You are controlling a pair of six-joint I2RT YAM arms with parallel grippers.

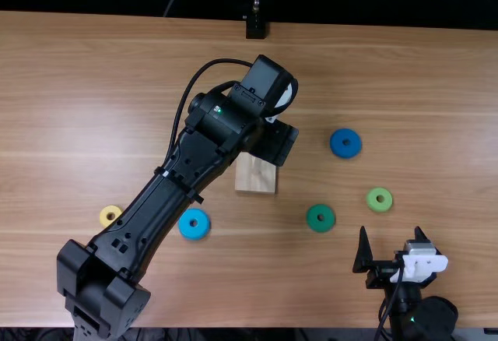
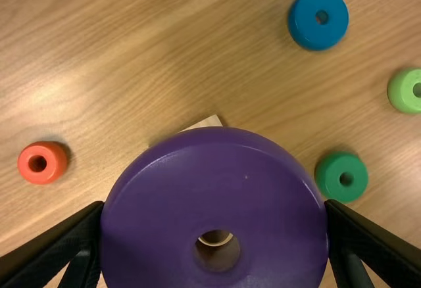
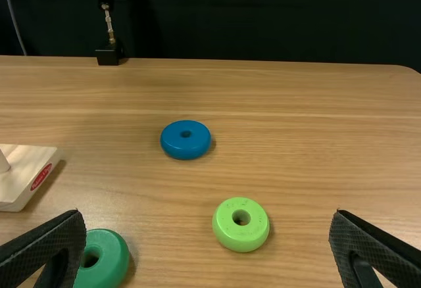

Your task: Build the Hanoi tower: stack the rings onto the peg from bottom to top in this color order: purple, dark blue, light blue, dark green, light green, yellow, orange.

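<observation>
Top view, as seen from where I stand: the black left arm (image 1: 156,189) slants over the light brown wooden worktop (image 1: 436,84), with the left tool (image 1: 282,137) above the far part of a pale, squared wooden base (image 1: 255,176); the left wrist view has that tool closed around the big, round purple ring (image 2: 217,160), a finger against each side; the ring overlaps most of the base there, just a pale corner peeking out (I can't tell whether the two touch). A pale wooden peg (image 3: 3,163) stands up from the base in the right wrist view; a small red oval mark (image 3: 41,177) sits on the base's side.

To the right of the base are three loose rings lying flat; the round dark blue ring (image 1: 336,142) is farthest back, the small light green ring (image 1: 373,200) lies nearer, and the dark green ring (image 1: 311,218) is closer to the base. On the base's left side, near the left arm, lie the round light blue ring (image 1: 185,226) and the small yellow ring (image 1: 103,215); in the left wrist view a small orange ring (image 2: 54,160) lies across the purple one from the dark green one.

Over at the near right, the right tool (image 1: 391,230) stands wide with nothing between its fingers; at the worktop's far edge is a black stand (image 1: 255,26).
</observation>
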